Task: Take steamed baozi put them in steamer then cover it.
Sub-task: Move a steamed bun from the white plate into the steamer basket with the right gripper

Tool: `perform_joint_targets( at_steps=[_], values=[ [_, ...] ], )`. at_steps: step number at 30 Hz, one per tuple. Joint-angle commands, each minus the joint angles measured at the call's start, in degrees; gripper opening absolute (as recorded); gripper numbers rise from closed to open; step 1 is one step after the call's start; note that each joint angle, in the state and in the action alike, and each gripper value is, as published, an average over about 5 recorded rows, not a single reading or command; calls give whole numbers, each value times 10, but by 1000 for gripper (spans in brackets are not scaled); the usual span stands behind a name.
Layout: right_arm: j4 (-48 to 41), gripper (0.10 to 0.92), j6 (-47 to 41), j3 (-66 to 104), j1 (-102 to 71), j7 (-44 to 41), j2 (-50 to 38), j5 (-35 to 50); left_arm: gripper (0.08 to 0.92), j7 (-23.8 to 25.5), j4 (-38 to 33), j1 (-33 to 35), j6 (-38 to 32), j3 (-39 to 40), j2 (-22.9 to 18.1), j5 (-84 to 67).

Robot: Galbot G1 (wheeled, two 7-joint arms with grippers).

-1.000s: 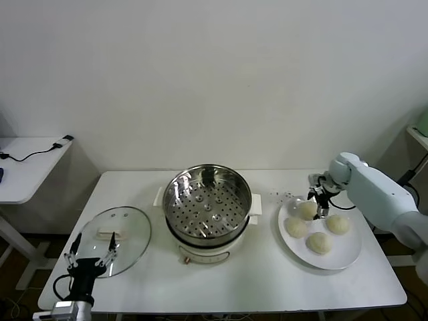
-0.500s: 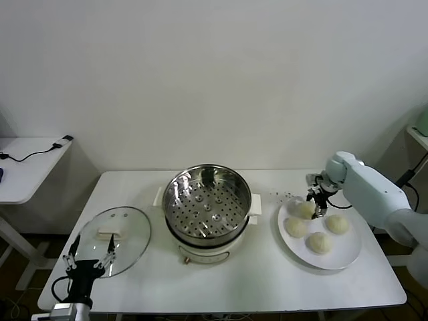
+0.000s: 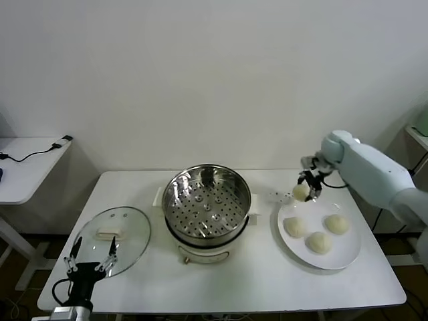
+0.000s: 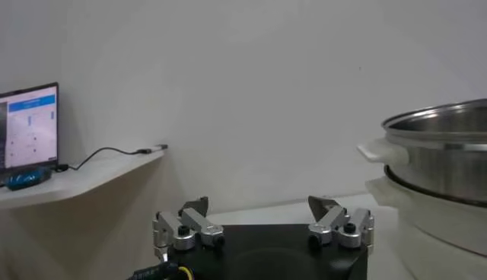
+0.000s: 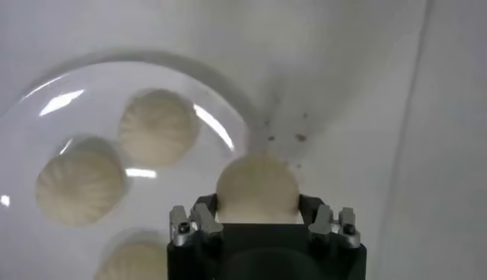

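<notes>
On your white table (image 3: 221,274), the right gripper (image 3: 307,187) gripped one baozi (image 3: 300,192) above the plate (image 3: 342,253); the left gripper (image 3: 89,261) sat open by the cover (image 3: 114,237).

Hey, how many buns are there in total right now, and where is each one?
4. Three buns lie on the white plate; the fourth bun is held by the right gripper above the plate's edge. None in the steamer.

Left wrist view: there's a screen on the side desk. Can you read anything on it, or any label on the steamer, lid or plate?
Laptop screen: blue header and rows of text, too small to read.
Steamer: no readable label.
Lid: none.
Plate: none.
Right gripper, holding a baozi: no marking visible.
</notes>
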Motion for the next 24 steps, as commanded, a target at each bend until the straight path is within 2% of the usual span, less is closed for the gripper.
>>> perform_joint_targets(
  at_steps=[1, 10, 16, 24],
  values=[
    [53, 687, 117, -128, 181, -12, 74, 48, 823, -1, -3, 5, 3, 1, 1, -5],
    [112, 689, 216, -148, 216, 7, 184, 20, 823, -2, -7, 9, 7, 3, 1, -5],
    [145, 687, 264, -133, 187, 30, 216, -74, 823, -4, -19, 13, 9, 10, 0, 0],
    [135, 687, 299, -110, 96, 50, 237, -191, 823, -6, -20, 16, 10, 14, -1, 3]
  ],
)
